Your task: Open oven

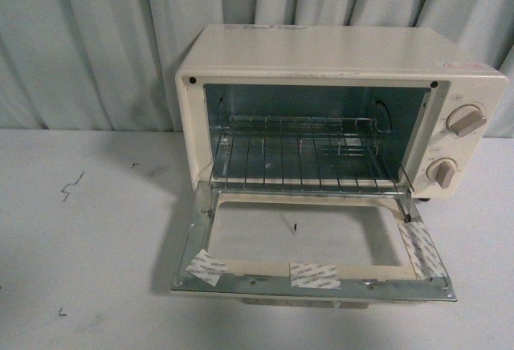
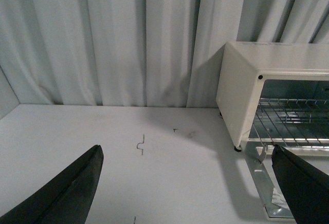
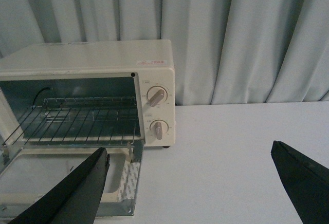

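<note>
- Front view: neither arm in frame. Grippers seen only from their own wrist cameras.
- Left gripper: two dark fingers spread wide, one at each side of its wrist view, nothing between them. Held above the bare white table, off the oven's left side, not touching it.
- Right gripper: dark fingers likewise wide apart, empty. Held above the table off the oven's right front corner; one finger overlaps the lowered door in the picture, contact not clear.
- Oven: cream-white box, standing on the white table against a pale pleated curtain, a little right of centre in the front view.
- Door: fully down, lying about level in front of the cavity, hinged at the bottom edge. Metal inner frame facing up, window pane in the middle. Three strips of printed tape on the frame: near left corner, near middle, right side.
- Cavity: open, shiny metal walls. Wire rack sits inside, level, nothing on it.
- Two beige knobs on the right panel, upper knob above lower knob.
- A few small dark marks on the table left of the oven.
</note>
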Motion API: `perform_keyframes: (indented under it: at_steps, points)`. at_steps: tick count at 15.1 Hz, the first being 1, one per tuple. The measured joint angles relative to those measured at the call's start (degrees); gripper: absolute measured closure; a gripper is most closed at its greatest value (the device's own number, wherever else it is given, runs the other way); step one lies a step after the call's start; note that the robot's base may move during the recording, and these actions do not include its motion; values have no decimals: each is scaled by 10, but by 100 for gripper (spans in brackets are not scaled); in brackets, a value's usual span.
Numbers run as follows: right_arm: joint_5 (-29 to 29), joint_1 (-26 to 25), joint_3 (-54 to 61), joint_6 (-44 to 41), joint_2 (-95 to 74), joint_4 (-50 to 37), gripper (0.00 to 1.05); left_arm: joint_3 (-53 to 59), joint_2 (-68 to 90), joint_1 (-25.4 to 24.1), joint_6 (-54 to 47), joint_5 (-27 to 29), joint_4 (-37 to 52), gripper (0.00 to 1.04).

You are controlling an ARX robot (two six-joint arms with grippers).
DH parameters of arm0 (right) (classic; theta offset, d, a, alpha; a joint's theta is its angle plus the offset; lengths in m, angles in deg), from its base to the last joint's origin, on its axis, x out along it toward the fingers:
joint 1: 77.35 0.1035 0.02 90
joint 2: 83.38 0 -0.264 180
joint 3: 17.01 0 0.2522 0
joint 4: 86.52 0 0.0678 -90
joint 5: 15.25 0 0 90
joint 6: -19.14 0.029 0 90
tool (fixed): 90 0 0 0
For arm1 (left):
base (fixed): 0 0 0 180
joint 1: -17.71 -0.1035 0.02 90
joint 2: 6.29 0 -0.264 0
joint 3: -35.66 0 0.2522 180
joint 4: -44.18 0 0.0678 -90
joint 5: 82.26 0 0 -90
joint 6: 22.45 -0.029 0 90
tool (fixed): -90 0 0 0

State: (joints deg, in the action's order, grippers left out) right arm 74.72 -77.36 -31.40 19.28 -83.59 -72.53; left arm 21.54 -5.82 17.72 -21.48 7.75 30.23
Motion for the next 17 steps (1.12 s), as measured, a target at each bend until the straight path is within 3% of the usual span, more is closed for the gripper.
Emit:
perform_keyframes:
  at_steps: [17]
  points:
    - [0, 0, 0, 0, 0, 0, 6, 0, 0, 0, 0, 0, 0, 7]
